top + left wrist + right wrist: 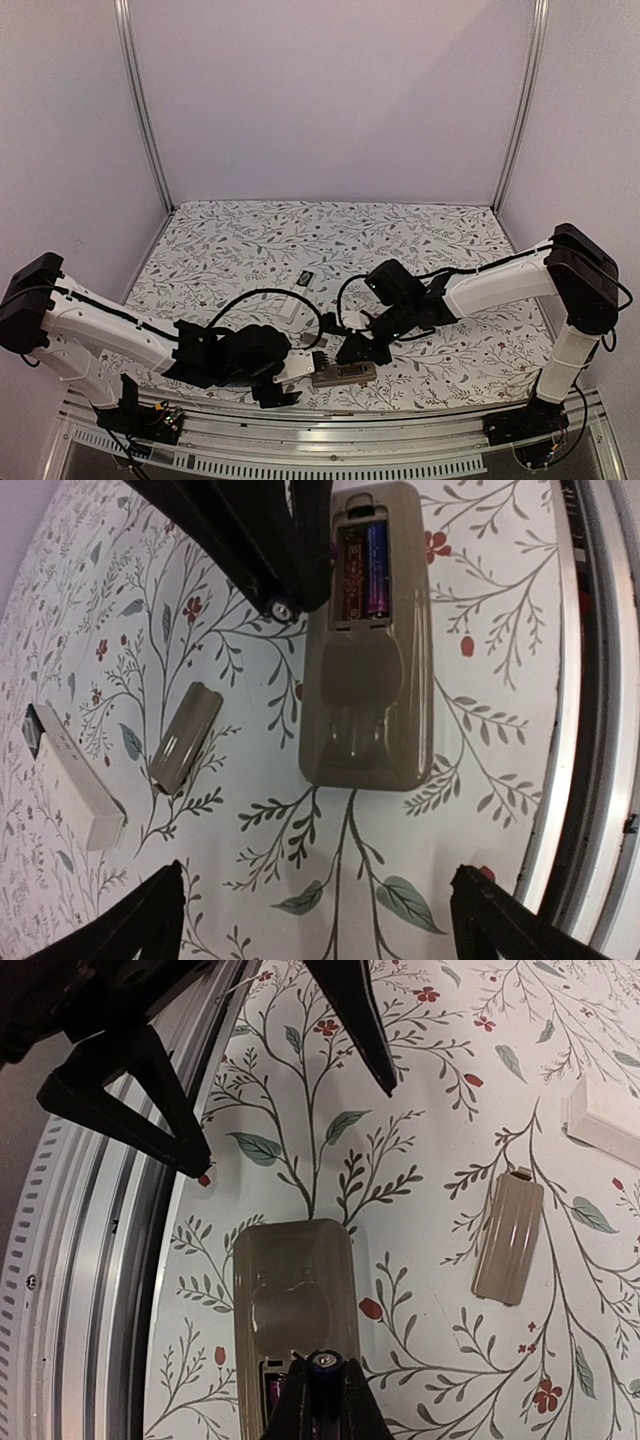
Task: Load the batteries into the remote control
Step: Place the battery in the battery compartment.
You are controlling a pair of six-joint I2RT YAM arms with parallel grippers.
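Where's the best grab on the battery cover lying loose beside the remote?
Probably across its two long edges at mid-length, coming straight down. The battery cover lies flat on the table, a narrow slab, so only its thin sides offer purchase. Both long edges are free: the remote and the white box lie apart from it.

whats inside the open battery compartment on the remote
A purple battery lies in one slot of the remote compartment. Beside it sits a dark reddish thing, likely a second battery. The shut right gripper covers that side's edge, so I cannot be sure.
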